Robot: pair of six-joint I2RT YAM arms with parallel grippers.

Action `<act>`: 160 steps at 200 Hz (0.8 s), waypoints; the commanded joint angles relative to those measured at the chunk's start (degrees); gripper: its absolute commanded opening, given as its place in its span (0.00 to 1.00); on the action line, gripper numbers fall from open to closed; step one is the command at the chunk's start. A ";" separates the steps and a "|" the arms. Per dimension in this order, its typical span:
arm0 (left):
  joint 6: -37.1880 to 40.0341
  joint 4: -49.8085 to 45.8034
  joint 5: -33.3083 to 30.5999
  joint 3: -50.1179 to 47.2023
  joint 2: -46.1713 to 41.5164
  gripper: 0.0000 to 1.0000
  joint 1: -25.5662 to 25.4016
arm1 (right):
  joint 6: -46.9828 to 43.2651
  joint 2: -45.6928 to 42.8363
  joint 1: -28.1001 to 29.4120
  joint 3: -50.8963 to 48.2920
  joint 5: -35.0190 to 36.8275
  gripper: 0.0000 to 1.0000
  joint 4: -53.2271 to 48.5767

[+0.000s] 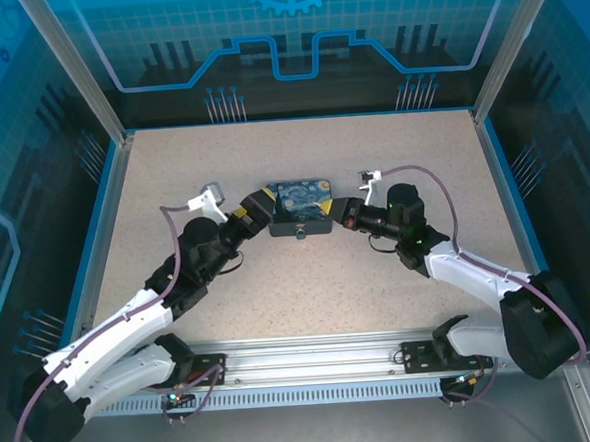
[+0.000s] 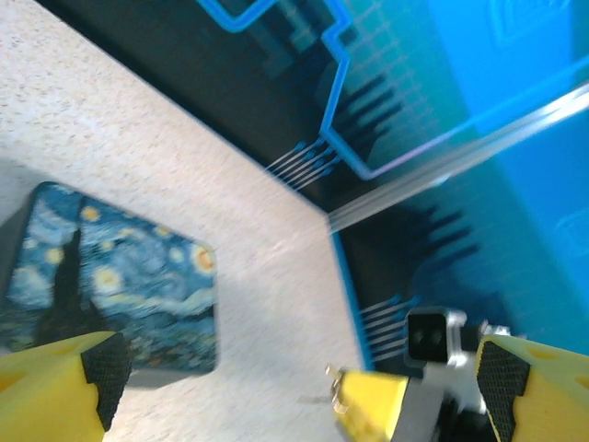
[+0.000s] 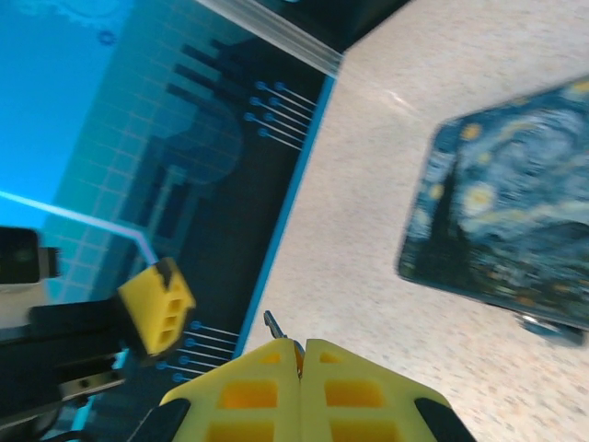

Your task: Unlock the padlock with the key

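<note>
The blue painted box [image 1: 299, 207] lies mid-table, and a small grey padlock [image 1: 301, 233] hangs on its front edge. My right gripper [image 1: 343, 216] sits just right of the box. In the right wrist view it [image 3: 299, 354] is shut on the key [image 3: 274, 324], whose thin dark tip sticks out past the yellow fingers [image 3: 368, 387]. There the box [image 3: 506, 221] lies to the right, with the blurred padlock [image 3: 550, 327] below its edge. My left gripper [image 1: 262, 209] hovers high by the box's left side. It [image 2: 299, 378] stands open with nothing between its fingers, the box [image 2: 110, 276] to its right.
A blue rim [image 1: 104, 218] and glass walls with aluminium posts [image 1: 75, 69] enclose the speckled table [image 1: 309, 290]. A metal rail [image 1: 314, 365] carries both arm bases at the near edge. Free room lies in front of the box and behind it.
</note>
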 commanded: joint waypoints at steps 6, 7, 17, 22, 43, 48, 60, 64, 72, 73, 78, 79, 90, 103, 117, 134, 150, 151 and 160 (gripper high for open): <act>9.53 -16.22 6.41 0.20 0.56 0.99 0.28 | -3.52 1.77 -2.04 1.77 -1.69 0.00 -6.42; 9.60 -16.38 6.50 0.12 0.62 0.99 0.31 | -3.57 1.86 -2.06 1.79 -1.66 0.00 -6.53; 10.57 -17.64 7.55 -0.64 1.39 0.99 0.33 | -3.73 2.72 -2.36 2.33 -1.55 0.00 -7.19; 11.04 -17.74 8.27 -1.14 1.83 0.99 0.26 | -3.79 3.50 -2.58 2.63 -1.45 0.00 -7.13; 11.35 -16.36 10.35 -4.12 3.81 0.99 0.25 | -2.69 6.94 -3.43 3.76 -2.27 0.00 -5.50; 11.35 -15.64 10.58 -4.68 4.44 0.99 0.26 | -2.52 7.99 -3.52 4.18 -2.41 0.00 -5.20; 11.65 -13.77 11.59 -5.54 6.39 0.99 0.17 | -2.14 10.45 -3.64 5.04 -2.58 0.00 -4.14; 11.81 -13.13 11.93 -5.72 7.12 0.99 0.21 | -1.92 11.23 -3.69 5.20 -2.63 0.00 -3.40; 12.25 -12.20 12.46 -5.68 8.75 0.99 0.08 | -1.15 12.74 -3.98 5.37 -3.14 0.00 -1.74; 12.33 -12.18 12.51 -5.67 8.85 0.99 0.08 | -1.06 12.92 -4.08 5.44 -3.18 0.00 -1.59; 12.58 -11.59 12.84 -5.50 9.93 0.99 0.07 | -0.52 14.03 -4.26 5.66 -3.59 0.00 -0.60; 12.66 -11.48 12.88 -5.45 10.09 0.99 0.07 | -0.52 14.03 -4.26 5.66 -3.59 0.00 -0.60; 13.42 -10.18 13.23 -5.18 12.23 0.99 -0.15 | 0.35 15.93 -4.45 5.99 -3.99 0.00 1.14; 15.03 -8.35 13.48 -4.76 14.81 0.99 -0.47 | 1.21 17.93 -4.49 6.37 -4.29 0.00 2.83; 17.02 -6.10 13.27 -4.36 17.75 0.98 -0.89 | 2.29 19.69 -4.45 6.56 -4.09 0.00 4.51; 19.44 -2.43 12.26 -4.04 21.58 0.97 -1.49 | 3.51 21.97 -4.47 6.95 -3.86 0.00 6.28; 21.52 2.09 11.56 -3.86 25.36 0.95 -1.86 | 4.67 24.17 -4.46 7.26 -3.73 0.00 8.34; 21.62 2.35 11.49 -3.84 25.55 0.94 -1.91 | 4.70 24.35 -4.45 7.26 -3.69 0.00 8.41; 22.62 4.97 11.04 -3.58 27.87 0.93 -2.17 | 4.94 25.47 -4.45 7.74 -3.65 0.00 8.82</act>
